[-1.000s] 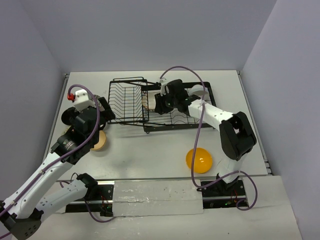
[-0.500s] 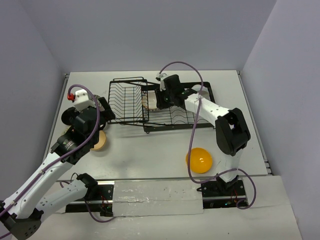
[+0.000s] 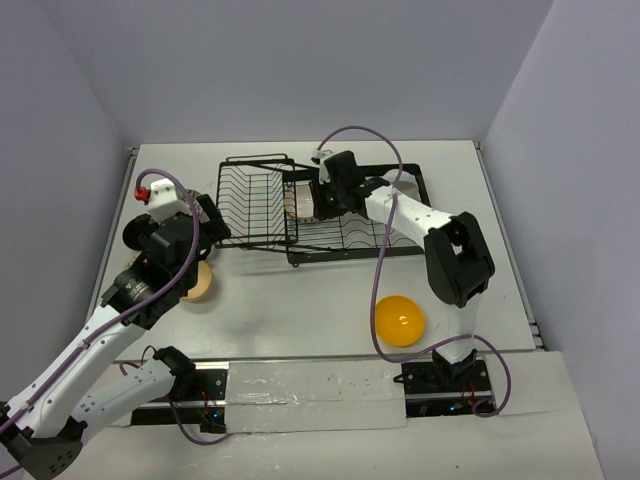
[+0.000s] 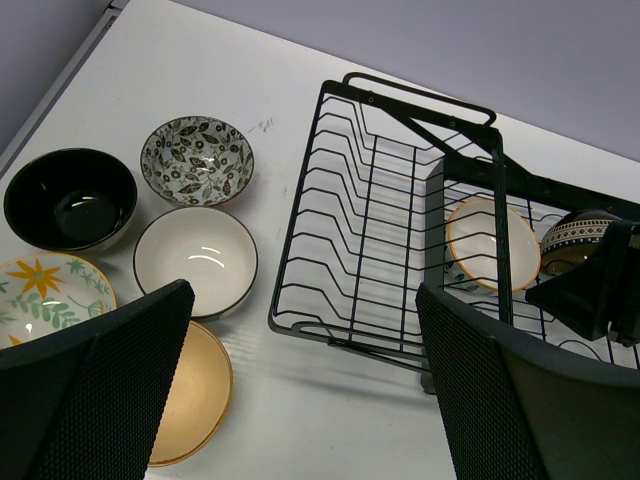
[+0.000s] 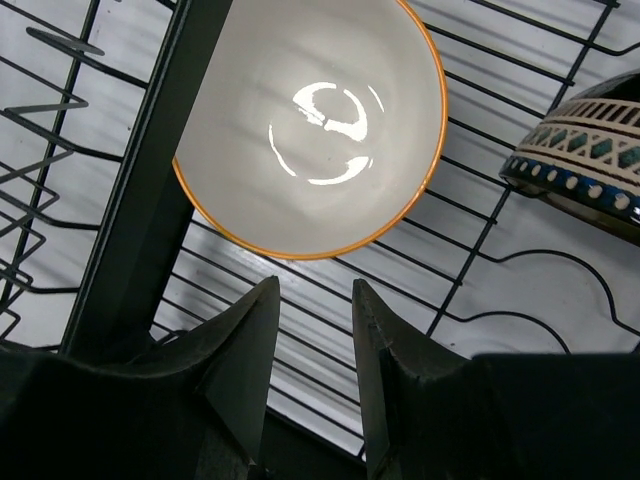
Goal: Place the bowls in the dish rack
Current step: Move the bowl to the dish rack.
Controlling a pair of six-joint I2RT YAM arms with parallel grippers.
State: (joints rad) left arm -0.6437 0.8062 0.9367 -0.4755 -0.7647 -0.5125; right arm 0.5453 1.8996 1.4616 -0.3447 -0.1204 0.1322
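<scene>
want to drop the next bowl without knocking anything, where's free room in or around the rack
Free: left half of the dish rack, no bowls in it, and bare table between rack front and orange bowl. Crowded: the rack's right half with orange-rimmed bowl, patterned bowl, whitish bowl and right pincer; five bowls cluster left of the rack.

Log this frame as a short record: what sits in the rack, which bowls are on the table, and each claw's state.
in dish rack: orange-rimmed bowl, patterned bowl, whitish bowl
on table: black bowl, leaf-print bowl, dark-rimmed white bowl, flower bowl, tan bowl, orange-yellow bowl
left claw: wide open, empty, above the table
right claw: open, empty, over the orange-rimmed bowl
</scene>
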